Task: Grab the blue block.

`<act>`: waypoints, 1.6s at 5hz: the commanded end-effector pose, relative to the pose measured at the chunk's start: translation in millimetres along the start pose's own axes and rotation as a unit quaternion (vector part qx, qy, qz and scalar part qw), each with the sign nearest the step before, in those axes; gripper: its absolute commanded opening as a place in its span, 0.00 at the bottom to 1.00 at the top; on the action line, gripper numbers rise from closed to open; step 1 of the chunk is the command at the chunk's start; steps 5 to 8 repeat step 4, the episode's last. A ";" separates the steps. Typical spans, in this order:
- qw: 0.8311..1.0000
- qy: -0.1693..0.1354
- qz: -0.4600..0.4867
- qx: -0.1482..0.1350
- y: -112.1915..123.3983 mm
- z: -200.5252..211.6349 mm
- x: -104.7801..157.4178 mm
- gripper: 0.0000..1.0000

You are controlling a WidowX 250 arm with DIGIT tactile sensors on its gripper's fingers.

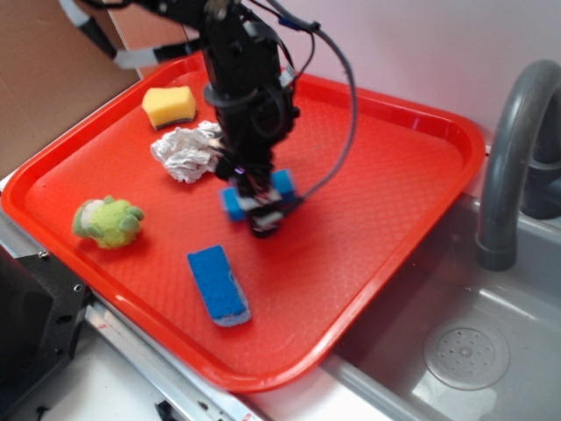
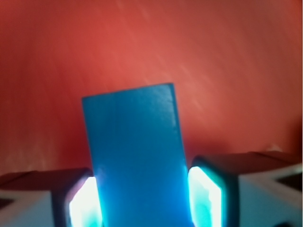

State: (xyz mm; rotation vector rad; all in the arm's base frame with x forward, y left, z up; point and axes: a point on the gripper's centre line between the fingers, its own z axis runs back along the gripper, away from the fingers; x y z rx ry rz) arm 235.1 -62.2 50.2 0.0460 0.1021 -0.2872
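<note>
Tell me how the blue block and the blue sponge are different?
The blue block sits between the pincer fingers; the blue sponge lies alone near the front edge of the red tray. The block has smooth faces and sharp edges; the sponge is flat with a pale worn end. The sponge looks longer. Both are blue.

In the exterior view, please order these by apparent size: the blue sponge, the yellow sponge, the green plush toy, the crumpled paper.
1. Blue sponge, nearest the camera
2. Crumpled paper and green plush toy: too alike to rank
3. Yellow sponge, farthest away
</note>
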 end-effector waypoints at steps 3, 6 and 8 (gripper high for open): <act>0.987 -0.120 0.108 -0.015 16.8 194.2 -51.2 0.00; 0.989 -0.108 0.099 -0.025 22.2 185.1 -44.9 0.00; 0.989 -0.108 0.099 -0.025 22.2 185.1 -44.9 0.00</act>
